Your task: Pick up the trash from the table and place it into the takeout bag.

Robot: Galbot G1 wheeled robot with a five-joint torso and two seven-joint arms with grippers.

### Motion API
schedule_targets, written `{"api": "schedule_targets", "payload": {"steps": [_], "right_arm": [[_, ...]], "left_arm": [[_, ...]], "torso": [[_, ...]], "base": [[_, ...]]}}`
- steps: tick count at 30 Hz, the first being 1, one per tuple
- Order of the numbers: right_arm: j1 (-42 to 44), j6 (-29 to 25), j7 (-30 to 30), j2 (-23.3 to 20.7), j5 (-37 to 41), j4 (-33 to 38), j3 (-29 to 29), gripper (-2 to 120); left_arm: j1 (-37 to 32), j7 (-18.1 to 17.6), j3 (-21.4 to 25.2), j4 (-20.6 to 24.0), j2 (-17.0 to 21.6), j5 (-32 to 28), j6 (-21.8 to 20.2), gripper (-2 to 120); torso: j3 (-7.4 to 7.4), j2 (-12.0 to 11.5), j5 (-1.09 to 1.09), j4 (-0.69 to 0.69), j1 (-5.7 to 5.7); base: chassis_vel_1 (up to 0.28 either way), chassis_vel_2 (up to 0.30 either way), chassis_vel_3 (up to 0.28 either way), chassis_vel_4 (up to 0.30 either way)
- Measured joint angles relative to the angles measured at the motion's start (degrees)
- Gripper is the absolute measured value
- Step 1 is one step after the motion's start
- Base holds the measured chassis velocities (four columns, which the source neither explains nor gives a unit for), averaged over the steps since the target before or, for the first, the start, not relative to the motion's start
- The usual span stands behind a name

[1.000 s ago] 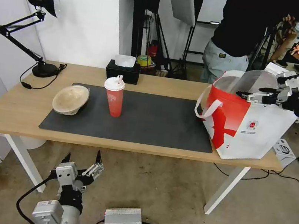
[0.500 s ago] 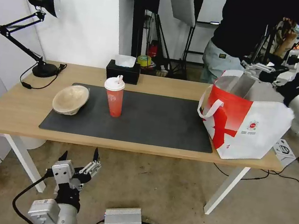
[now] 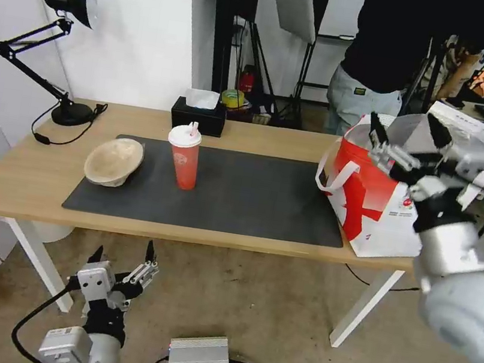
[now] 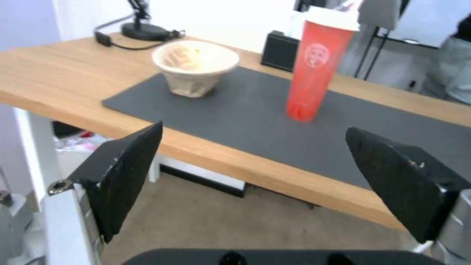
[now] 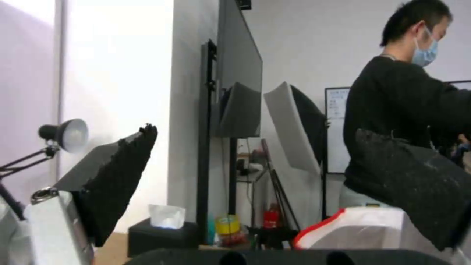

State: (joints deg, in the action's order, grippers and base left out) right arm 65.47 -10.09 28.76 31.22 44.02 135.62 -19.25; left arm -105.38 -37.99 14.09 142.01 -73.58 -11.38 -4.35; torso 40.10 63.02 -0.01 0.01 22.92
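Observation:
On the table point(image 3: 11, 183), the trash on the dark mat point(image 3: 252, 195) is a beige pulp bowl point(image 3: 114, 160) at the left end and an upright red cup with a white lid point(image 3: 183, 157) beside it. The takeout bag point(image 3: 373, 195) stands open at the table's right end. My right gripper point(image 3: 404, 130) is raised in front of the bag's mouth, open and empty, fingers pointing up. My left gripper point(image 3: 122, 250) is held open in front of the table's front edge. In the left wrist view the bowl point(image 4: 195, 68) and cup point(image 4: 316, 66) lie beyond the open left gripper point(image 4: 252, 129).
A black tissue box point(image 3: 198, 115) sits at the table's back edge and a black desk lamp point(image 3: 68, 4) at the back left. A person stands behind the bag. A silver box point(image 3: 199, 356) and cables lie on the floor.
My right arm has swung up out of the bag's mouth and back toward me, its gripper now upright in front of the bag. The left gripper has risen slightly.

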Motion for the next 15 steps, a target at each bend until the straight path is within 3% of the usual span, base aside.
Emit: {"api": "schedule_targets", "payload": {"steps": [2,3,15], "right_arm": [[0.6,-0.1,0.4,1.1,-1.2,0.6,0.8,100],[4.9,-0.5,1.1,3.9,-5.0,1.9,1.4,100],[27.2,-4.5,1.2,15.4,-21.0,3.3,2.1,100]], "left_arm": [[-0.7,0.0,0.4,0.4,-0.9,0.7,0.1,100],[-1.8,0.2,0.5,0.8,-2.4,2.2,0.3,100],[-2.1,0.6,-0.3,0.0,-3.2,3.0,1.1,100]], "torso": [[0.00,0.0,0.00,-0.01,0.00],[0.00,0.0,0.00,0.00,0.00],[-0.01,0.0,0.00,-0.03,-0.01]], "base": [[0.000,0.000,0.000,0.000],[0.000,0.000,0.000,0.000],[0.000,0.000,0.000,0.000]]}}
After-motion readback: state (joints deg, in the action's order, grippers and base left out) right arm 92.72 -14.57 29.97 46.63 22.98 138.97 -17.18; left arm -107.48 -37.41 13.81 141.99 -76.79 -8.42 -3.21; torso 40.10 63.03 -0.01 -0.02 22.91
